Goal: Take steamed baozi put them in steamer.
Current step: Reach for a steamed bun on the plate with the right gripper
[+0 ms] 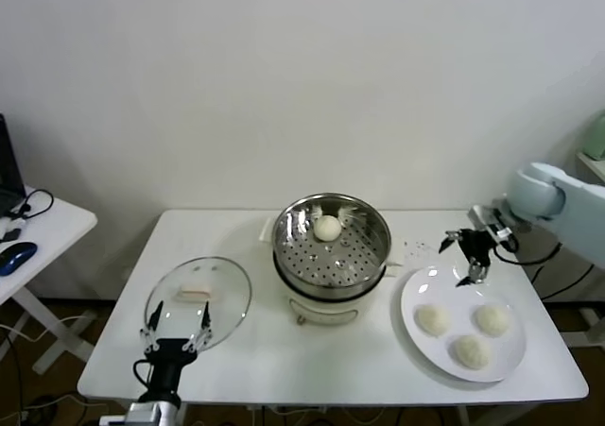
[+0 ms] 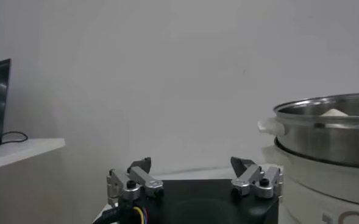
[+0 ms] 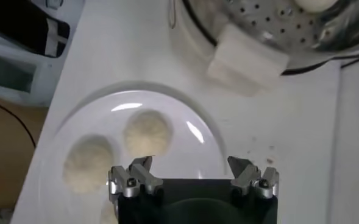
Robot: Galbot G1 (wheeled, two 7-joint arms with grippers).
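Observation:
The shiny steel steamer (image 1: 331,242) stands mid-table on a white cooker base, with one cream-white baozi (image 1: 327,227) inside at the back. Three more baozi (image 1: 432,319) (image 1: 491,318) (image 1: 471,351) lie on a white plate (image 1: 416,289) at the right. My right gripper (image 1: 463,256) is open and empty, hovering above the plate's far rim, between steamer and plate. In the right wrist view it (image 3: 191,165) hangs over the plate (image 3: 185,152) near a baozi (image 3: 146,132); the steamer (image 3: 270,24) shows beyond. My left gripper (image 1: 177,322) is open and empty at the table's front left.
A flat glass lid (image 1: 200,294) lies on the table left of the steamer, just past my left gripper. A side table (image 1: 47,228) with a blue mouse (image 1: 17,256) stands at far left. The steamer's rim (image 2: 325,115) shows in the left wrist view.

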